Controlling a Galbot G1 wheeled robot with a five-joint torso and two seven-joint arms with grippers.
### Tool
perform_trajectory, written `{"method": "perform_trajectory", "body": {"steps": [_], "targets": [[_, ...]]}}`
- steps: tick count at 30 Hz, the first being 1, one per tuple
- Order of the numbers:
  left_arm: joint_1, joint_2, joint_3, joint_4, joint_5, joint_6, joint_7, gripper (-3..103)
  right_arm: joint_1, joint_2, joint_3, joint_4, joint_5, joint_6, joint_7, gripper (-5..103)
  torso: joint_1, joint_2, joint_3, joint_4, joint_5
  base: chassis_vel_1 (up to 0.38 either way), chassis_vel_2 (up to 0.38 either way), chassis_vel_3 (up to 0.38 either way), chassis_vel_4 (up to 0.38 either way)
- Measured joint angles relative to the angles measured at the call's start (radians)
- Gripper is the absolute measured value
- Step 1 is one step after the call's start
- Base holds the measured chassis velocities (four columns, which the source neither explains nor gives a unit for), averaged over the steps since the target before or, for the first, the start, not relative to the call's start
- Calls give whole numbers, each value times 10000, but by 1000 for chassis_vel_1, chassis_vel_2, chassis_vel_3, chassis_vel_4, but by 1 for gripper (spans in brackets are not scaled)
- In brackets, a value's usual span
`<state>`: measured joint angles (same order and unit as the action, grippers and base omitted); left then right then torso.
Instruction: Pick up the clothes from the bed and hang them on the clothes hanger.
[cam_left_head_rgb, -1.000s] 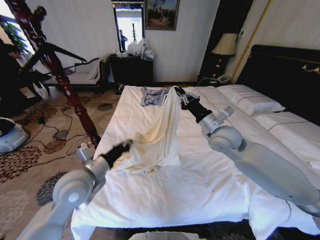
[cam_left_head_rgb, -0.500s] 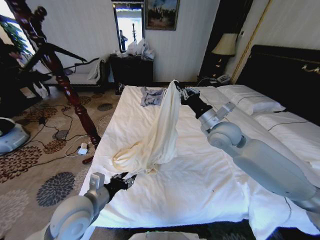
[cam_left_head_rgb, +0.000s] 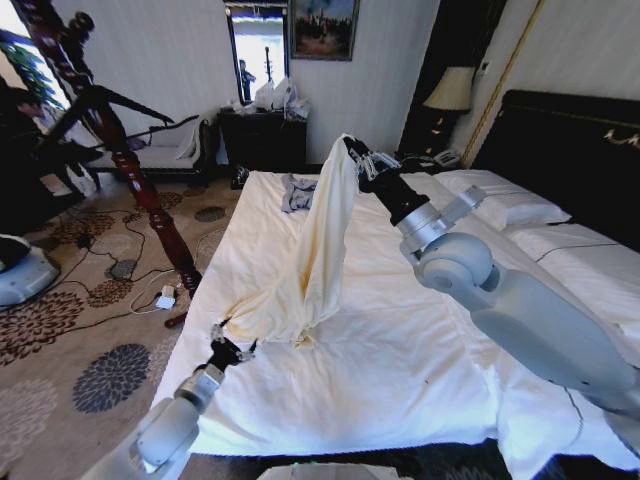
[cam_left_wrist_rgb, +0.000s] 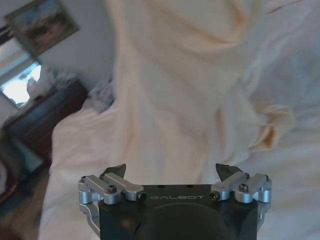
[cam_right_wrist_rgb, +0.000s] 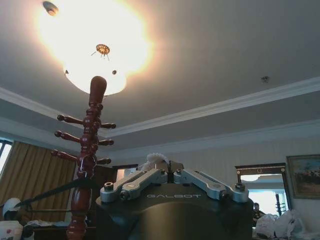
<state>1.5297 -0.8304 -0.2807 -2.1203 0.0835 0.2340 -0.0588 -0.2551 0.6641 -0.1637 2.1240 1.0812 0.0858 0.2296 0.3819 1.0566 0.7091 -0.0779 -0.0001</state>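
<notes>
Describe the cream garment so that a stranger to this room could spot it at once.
Start at the bed with white sheets and a dark headboard. Above its middle, the right pincer pinches the cream garment by one end, so it hangs in a long wrinkled drape whose lower end lies on the sheet. The grey-blue garment behind it is smaller and lies crumpled.

The right arm reaches forward and up, its forearm angled steeply, and the right gripper (cam_left_head_rgb: 352, 152) at the top is clamped tight (fingers (cam_right_wrist_rgb: 150, 176) folded together in the wrist view). The left arm sits low at the lower left, and the left gripper (cam_left_head_rgb: 228, 343) has its fingers (cam_left_wrist_rgb: 114, 170) spread wide, holding nothing.
</notes>
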Motion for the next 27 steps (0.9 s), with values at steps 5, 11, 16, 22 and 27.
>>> {"method": "perform_trajectory", "body": {"steps": [5, 11, 16, 22, 27], "targets": [[-124, -87, 276, 417, 806, -511, 99, 100, 72, 110, -16, -139, 80, -10, 36, 1, -1, 0, 0, 2, 1, 0, 0, 0, 0], [-368, -371, 374, 854, 1325, -818, -376, 100, 70, 140, -16, -269, 42, -10, 22, 1, 0, 0, 0, 2, 0, 0, 0, 0, 0], [-651, -512, 452, 1119, 1344, -916, -746, 95, 57, 223, -17, -349, 15, 1, 4, 1, 0, -1, 0, 1, 2, 0, 0, 0, 0], [-753, -652, 480, 1121, 1370, -1265, -726, 74, 75, 254, -20, -332, 21, 7, -3, 1, 0, 0, 0, 1, 2, 0, 0, 0, 0], [-732, -730, 414, 1198, 1548, -2367, -473, 57, 47, 267, -19, -334, 12, 20, -5, 1, 0, 0, 0, 1, 0, 0, 0, 0, 0]]}}
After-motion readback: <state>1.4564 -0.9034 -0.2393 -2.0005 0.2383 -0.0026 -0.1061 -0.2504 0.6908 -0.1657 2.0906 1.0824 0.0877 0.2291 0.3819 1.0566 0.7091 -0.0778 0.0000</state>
